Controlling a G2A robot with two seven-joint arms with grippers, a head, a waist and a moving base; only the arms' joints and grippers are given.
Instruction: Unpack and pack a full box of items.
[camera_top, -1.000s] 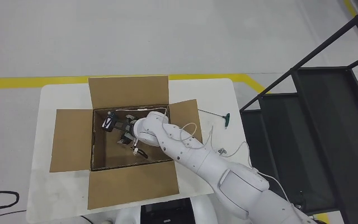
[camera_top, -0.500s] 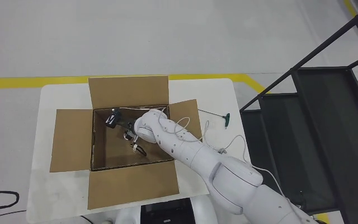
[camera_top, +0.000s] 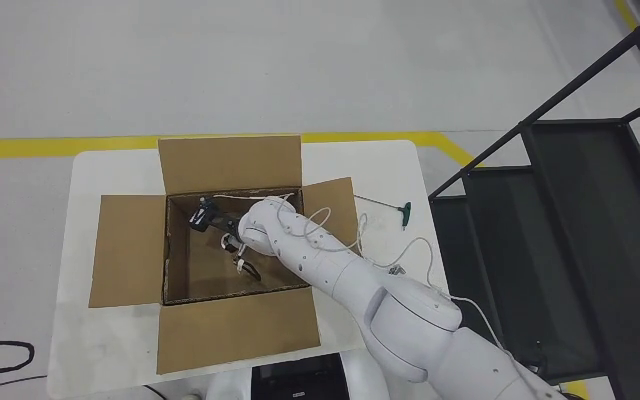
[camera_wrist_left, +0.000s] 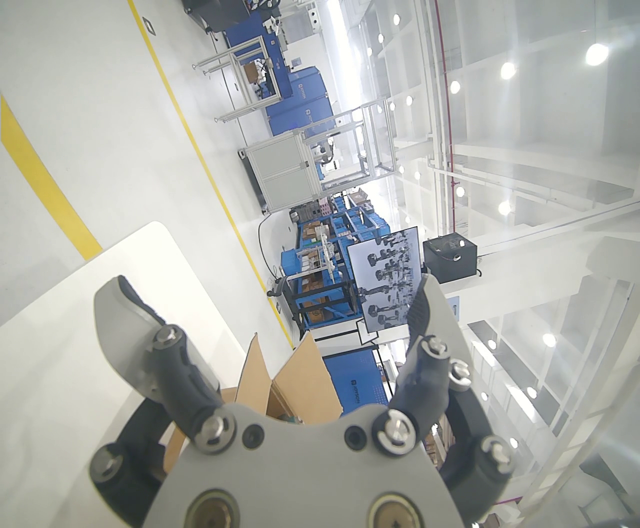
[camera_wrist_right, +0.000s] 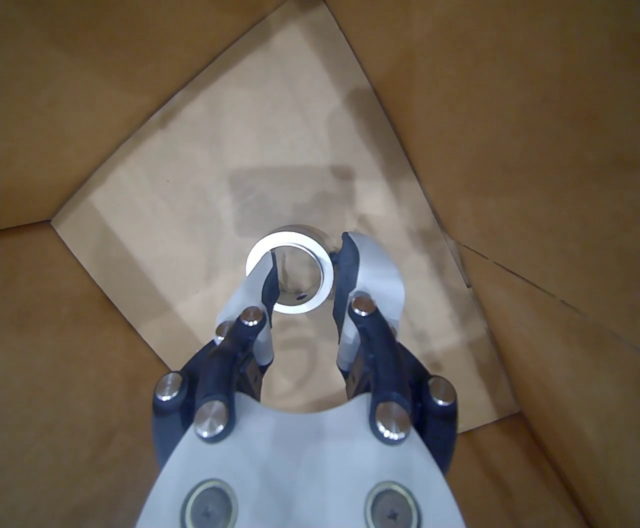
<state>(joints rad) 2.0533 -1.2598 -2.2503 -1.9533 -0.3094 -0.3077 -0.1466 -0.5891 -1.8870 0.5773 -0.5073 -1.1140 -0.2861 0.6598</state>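
The open cardboard box (camera_top: 130, 250) sits on the white table (camera_top: 380, 165). My right arm goes down into it, with the right gripper (camera_top: 242, 262) low inside. In the right wrist view the right gripper (camera_wrist_right: 307, 252) is closing on a metal ring (camera_wrist_right: 326, 275), one finger over the ring's opening and the other against its outer wall. The ring rests on the bare box floor (camera_wrist_right: 200, 200), where it throws a shadow. My left gripper (camera_wrist_left: 274, 282) is open, points up into the room and holds nothing.
A green-handled tool (camera_top: 404, 213) and a small metal part (camera_top: 397, 268) lie on the table right of the box. The box's four flaps are folded outward. A black stair frame (camera_top: 560, 200) stands past the table's right edge.
My right arm's wrist has swung a little toward the back of the box, and the gripper has stayed inside it.
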